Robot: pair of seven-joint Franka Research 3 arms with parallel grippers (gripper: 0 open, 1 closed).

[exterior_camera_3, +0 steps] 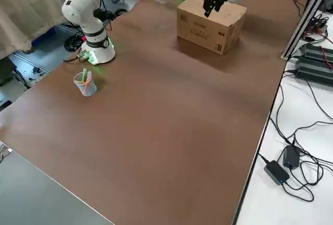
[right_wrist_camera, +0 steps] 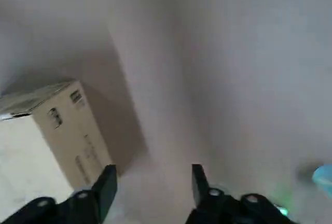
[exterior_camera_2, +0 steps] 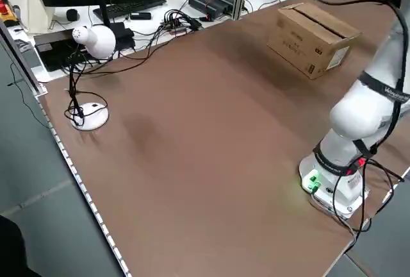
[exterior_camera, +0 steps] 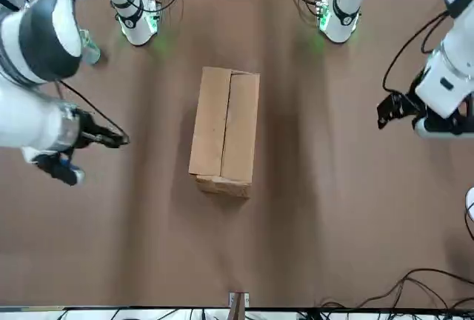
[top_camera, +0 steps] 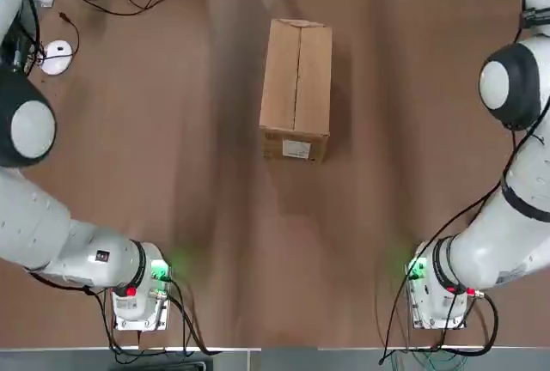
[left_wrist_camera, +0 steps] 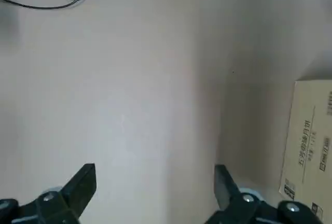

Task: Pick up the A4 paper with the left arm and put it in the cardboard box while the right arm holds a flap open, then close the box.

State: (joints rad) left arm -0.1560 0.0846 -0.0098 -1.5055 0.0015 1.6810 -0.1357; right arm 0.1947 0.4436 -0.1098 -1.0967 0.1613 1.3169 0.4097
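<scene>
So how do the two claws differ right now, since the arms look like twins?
The left claw gapes wider than the right claw. In the front view the left claw hangs at the picture's right of the cardboard box, the right claw at its left. Both are dark, two-fingered, empty and clear of the closed box.

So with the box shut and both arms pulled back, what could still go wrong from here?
1. The cardboard box has its flaps meeting at a centre seam, with no tape visible, so they could spring back up.
2. No A4 paper shows on the table; whether it is inside the box cannot be confirmed.
3. The right arm's base stands near a plastic cup, which a careless sweep could tip.
</scene>
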